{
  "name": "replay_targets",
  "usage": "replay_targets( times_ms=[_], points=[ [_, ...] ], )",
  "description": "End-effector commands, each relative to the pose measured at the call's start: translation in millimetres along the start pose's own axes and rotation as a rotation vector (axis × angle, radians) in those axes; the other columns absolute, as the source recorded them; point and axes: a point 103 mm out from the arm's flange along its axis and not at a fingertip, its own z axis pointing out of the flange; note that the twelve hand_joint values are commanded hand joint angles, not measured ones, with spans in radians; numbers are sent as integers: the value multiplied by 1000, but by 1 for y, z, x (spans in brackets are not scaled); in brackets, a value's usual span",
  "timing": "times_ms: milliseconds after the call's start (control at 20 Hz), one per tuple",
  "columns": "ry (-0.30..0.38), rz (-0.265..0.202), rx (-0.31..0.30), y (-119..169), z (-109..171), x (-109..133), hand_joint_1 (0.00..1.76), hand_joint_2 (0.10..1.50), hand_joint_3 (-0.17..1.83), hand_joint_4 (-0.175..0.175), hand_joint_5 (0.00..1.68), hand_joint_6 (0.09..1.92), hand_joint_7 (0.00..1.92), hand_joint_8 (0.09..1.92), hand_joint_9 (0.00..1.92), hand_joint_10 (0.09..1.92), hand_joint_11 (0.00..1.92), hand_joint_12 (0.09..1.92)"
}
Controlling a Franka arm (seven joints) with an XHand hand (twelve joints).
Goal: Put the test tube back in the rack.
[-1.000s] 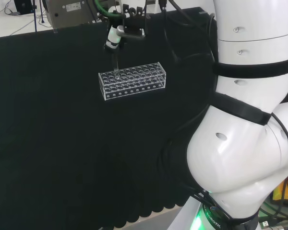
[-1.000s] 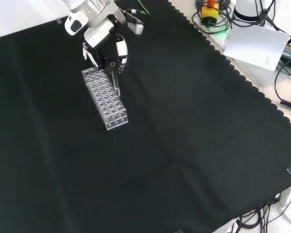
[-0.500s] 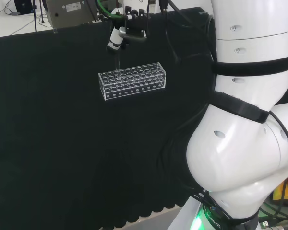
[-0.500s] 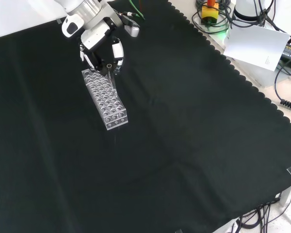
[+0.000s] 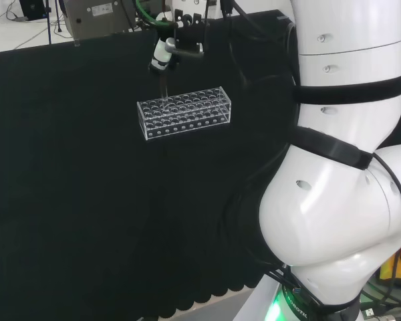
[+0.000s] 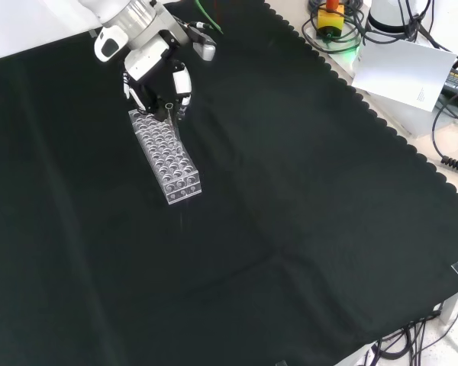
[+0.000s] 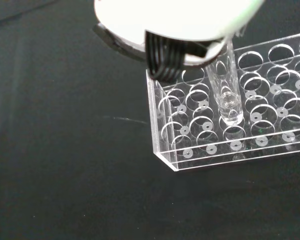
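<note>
Item one: a clear plastic rack (image 5: 184, 114) with rows of round holes, which we found lying on the black cloth of the desk (image 6: 305, 229). In the head view it lay left to right in the upper middle; in the front view it ran lengthwise, away from the camera, at the upper left. All the holes we could make out held nothing.

Item two: a clear test tube (image 7: 226, 92), which we logged in the wrist view as upright, its rounded bottom over a hole near one end of the rack. We could not tell whether its tip had entered the hole. In the head view it showed only as a faint streak (image 5: 164, 90) between hand and rack.

Item three: the hand (image 6: 159, 72), black and white, which we recorded above the rack's far end in the front view, its fingers (image 6: 182, 84) curled downward and pinching the top of the tube.

Surroundings: the cloth around the rack was bare, so nothing stood between hand and rack. Off the cloth's scalloped edge in the front view we noted a white sheet of paper (image 6: 408, 72) and coiled cables (image 6: 343, 30). In the head view the arm's white links (image 5: 347, 167) occupied the right side.
</note>
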Motion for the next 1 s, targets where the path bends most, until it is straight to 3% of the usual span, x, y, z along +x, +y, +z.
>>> replay_targets(
  times_ms=[50, 1000],
  points=[
    [5, -1, 0, 2, 3, -2, 1439, 587, 671, -175, 1362, 344, 1454, 634, 1522, 87, 804, 1253],
    [17, 13, 37, 7, 28, -9, 1439, 586, 672, -175, 1364, 340, 1455, 632, 1526, 87, 803, 1252]
  ],
)
